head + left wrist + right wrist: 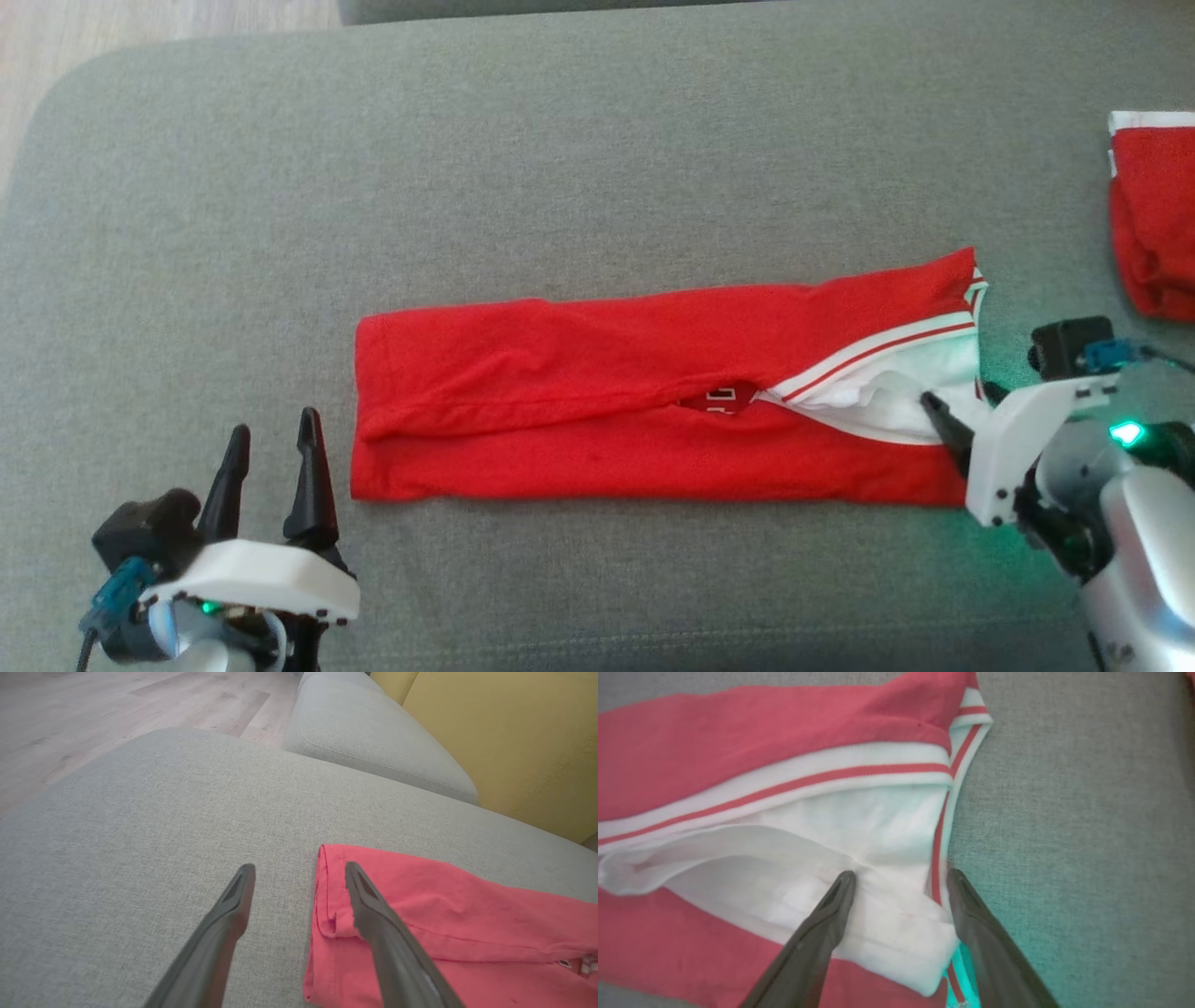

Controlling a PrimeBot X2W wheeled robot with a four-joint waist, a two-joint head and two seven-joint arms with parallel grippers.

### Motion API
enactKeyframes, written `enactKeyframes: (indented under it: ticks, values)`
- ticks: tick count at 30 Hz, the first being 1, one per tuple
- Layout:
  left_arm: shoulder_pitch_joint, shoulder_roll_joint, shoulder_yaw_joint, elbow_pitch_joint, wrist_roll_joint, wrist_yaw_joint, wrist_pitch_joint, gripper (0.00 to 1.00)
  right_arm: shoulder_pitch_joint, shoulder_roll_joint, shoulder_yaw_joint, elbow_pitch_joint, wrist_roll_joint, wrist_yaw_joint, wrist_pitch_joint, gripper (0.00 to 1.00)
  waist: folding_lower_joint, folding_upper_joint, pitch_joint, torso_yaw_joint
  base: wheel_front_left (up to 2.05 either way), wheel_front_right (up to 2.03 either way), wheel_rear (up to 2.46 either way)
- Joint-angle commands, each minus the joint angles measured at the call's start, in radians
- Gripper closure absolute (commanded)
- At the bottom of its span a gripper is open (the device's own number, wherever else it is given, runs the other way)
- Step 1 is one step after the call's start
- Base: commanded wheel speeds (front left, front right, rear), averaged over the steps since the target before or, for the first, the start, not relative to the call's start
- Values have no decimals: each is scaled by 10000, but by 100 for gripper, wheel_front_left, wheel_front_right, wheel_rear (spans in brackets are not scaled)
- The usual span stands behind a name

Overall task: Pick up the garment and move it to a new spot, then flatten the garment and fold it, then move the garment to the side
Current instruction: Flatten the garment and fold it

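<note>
Garment (597, 401) lies mid-cushion on the grey sofa seat (597, 140), folded lengthwise into a long, narrow red band running left to right. It is mostly flat, with a soft ridge where the top flap's edge runs along the middle. The fabric is thin red jersey knit with a stitched hem at the left end (327, 891). At the right end the flaps part in a V, exposing a white inner panel (878, 826) that is a bit rumpled, and white ribbed trim (859, 772) carrying one thin red stripe. A small gap at mid-length shows a scrap of white print on darker red, unreadable. Left gripper (274, 425) has its fingers spread with nothing between them, and sits just off the garment's lower-left corner. In the left wrist view one finger (373, 914) crosses over the hem edge, but I can't tell whether it touches. Right gripper (900, 877) is also spread, not pinching. It is over the right end, with one tip (840, 891) on or just above the white panel and the other at the striped edge where the fabric meets the sofa weave. The seat has a coarse woven texture and a rounded corner at far left. A second red piece with a white band (1153, 224) lies bunched at the right edge, well apart. Wood plank floor (93, 718) lies beyond the seat, and a yellow stitched cushion (514, 742) stands behind it.
</note>
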Motion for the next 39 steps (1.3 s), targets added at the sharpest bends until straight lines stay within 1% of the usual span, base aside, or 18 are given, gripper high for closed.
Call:
enactKeyframes:
  ticks: [1,7,12,13,14,15,16,18,19,24,28,31,32,36,39]
  values:
    - [-474,183,363,-369,83,79,-16,0,-450,-326,151,-166,36,-9,75,0,1,-1,70,23,0,0,0]
    - [-575,213,417,-418,83,104,-38,0,-844,-337,382,366,40,-9,437,0,1,-1,262,4,0,0,0]
    - [-643,250,425,-441,95,120,-41,0,-978,-292,661,577,203,-9,579,0,1,-1,336,-26,0,0,0]
    - [-656,260,423,-443,97,122,-41,0,-1004,-283,728,614,241,-9,568,18,1,-1,347,-34,0,0,0]
    - [-670,266,417,-443,99,123,-37,0,-1026,-268,798,649,287,-9,552,45,1,-1,349,-42,0,0,0]
    - [-685,269,407,-452,106,134,-25,0,-1048,-256,865,679,324,-9,528,57,1,-1,346,-49,0,0,0]
    - [-696,273,396,-465,115,148,-13,0,-1072,-246,930,707,361,-9,495,65,1,-1,340,-56,0,0,0]
    - [-726,293,388,-478,123,159,3,0,-1126,-228,1056,757,422,-9,428,93,1,-1,334,-69,0,0,0]
    - [-739,304,382,-469,126,157,7,0,-1154,-219,1118,764,441,-9,344,100,1,-1,312,-77,0,0,0]
    - [-723,320,340,-435,129,182,32,0,-1296,-160,1356,794,539,-9,-134,100,1,-1,98,-170,0,0,0]
    - [-658,340,324,-425,115,210,56,0,-1466,-291,1372,812,559,-9,-474,100,1,-1,-118,-315,0,0,0]
    - [-597,330,292,-419,100,225,68,0,-1553,-528,1207,788,548,-9,-635,100,1,-1,-245,-448,0,0,0]
    - [-562,325,268,-427,98,243,81,0,-1583,-735,1050,729,519,-9,-687,100,1,-1,-299,-550,0,0,0]
    - [-520,317,236,-463,86,263,86,0,-1544,-1177,743,469,498,-9,-619,100,1,-1,-319,-743,0,0,0]
    - [-538,308,208,-478,86,278,89,0,-1491,-1369,630,69,618,-9,-482,100,1,-1,-256,-874,0,0,0]
